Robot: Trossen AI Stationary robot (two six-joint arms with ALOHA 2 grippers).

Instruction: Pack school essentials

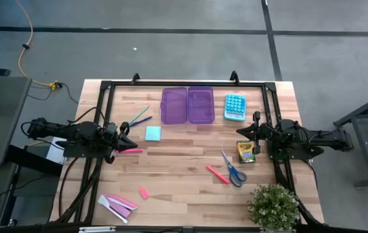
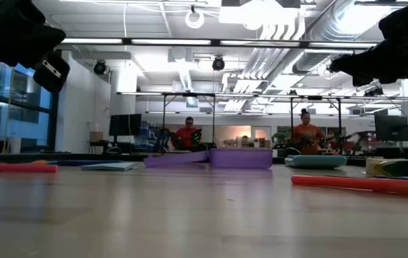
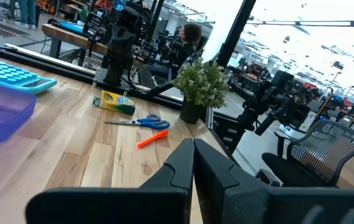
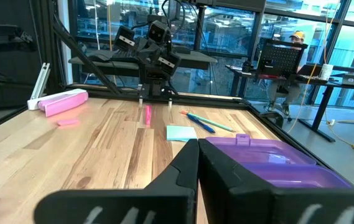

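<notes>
The school essentials lie loose on the wooden table: a light-blue notepad, green and blue pencils, a pink marker, a pink eraser, a yellow crayon box, blue-handled scissors and a second marker. An open purple box lies at the far middle. My left gripper hovers level at the table's left edge, shut and holding nothing. My right gripper hovers level at the right edge, also shut with nothing in it.
A light-blue calculator lies right of the purple box. Flat pink-and-white pieces lie at the near left, and a potted plant stands at the near right corner. A black frame runs along the table's far edge. People sit in the room beyond.
</notes>
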